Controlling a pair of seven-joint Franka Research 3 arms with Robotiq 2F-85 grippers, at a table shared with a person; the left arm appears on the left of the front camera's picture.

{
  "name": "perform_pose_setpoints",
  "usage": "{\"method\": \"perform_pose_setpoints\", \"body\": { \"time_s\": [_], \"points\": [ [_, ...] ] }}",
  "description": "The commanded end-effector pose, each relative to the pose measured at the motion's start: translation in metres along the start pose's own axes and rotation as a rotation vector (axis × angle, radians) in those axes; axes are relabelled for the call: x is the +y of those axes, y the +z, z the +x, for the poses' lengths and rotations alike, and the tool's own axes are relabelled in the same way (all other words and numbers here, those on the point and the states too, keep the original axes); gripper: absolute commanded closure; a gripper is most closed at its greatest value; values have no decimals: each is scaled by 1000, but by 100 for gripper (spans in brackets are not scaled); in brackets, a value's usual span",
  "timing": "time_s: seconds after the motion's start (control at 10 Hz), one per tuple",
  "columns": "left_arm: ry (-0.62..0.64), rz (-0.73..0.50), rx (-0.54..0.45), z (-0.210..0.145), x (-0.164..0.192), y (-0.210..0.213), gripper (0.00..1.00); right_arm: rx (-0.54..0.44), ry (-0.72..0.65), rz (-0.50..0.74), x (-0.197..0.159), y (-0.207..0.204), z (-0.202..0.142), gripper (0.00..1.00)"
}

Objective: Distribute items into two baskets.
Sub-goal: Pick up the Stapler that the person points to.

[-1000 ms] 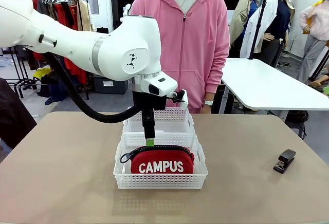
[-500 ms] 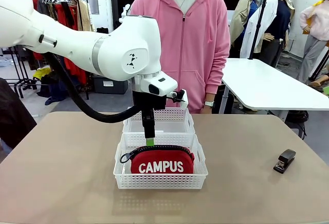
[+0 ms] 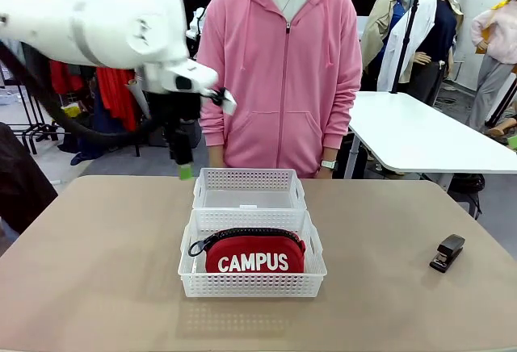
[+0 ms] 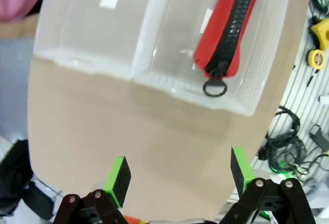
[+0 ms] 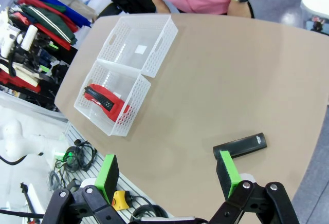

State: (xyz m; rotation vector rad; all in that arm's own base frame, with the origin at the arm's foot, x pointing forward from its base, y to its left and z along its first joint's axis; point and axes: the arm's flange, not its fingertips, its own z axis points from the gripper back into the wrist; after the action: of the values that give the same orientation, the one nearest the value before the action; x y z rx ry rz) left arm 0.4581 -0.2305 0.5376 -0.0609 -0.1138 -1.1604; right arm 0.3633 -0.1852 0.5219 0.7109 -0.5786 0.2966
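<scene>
My left fingers (image 3: 186, 172) and right fingers (image 5: 226, 173) gape wide, empty. The pouch (image 3: 254, 257) sits in the near basket (image 3: 252, 286); the stapler (image 3: 447, 253) lies on the worktop (image 3: 97, 271) at its three o'clock. I'd straddle its narrow sides squarely with the right fingers, then aim for the far basket (image 3: 249, 176).

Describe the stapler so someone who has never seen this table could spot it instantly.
On the tan table, a white basket holding a red pouch sits in the middle, its empty twin just behind. Look far toward the robot's right, near that table edge. There the stapler lies alone on bare tabletop: small, black, and outside both baskets.
</scene>
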Motion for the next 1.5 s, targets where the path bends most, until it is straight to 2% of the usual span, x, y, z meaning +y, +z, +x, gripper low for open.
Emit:
{"method": "perform_pose_setpoints", "body": {
  "time_s": [0.0,0.2,0.4,0.6,0.9,1.4],
  "points": [
    [101,-87,-117,-42,14,14,0,-4,6,0,1,0,0,0],
    [217,-106,-207,-94,26,40,0,-4,6,0,1,0,0,0],
    [347,-74,-261,-156,23,56,0,-4,6,0,1,0,0,0],
    [458,-63,-352,-210,15,59,0,-4,6,0,1,0,0,0],
    [585,-73,-508,-274,10,49,0,-4,6,0,1,0,0,0],
    [701,-129,-680,-308,34,33,0,-4,6,0,1,0,0,0]
  ]
}}
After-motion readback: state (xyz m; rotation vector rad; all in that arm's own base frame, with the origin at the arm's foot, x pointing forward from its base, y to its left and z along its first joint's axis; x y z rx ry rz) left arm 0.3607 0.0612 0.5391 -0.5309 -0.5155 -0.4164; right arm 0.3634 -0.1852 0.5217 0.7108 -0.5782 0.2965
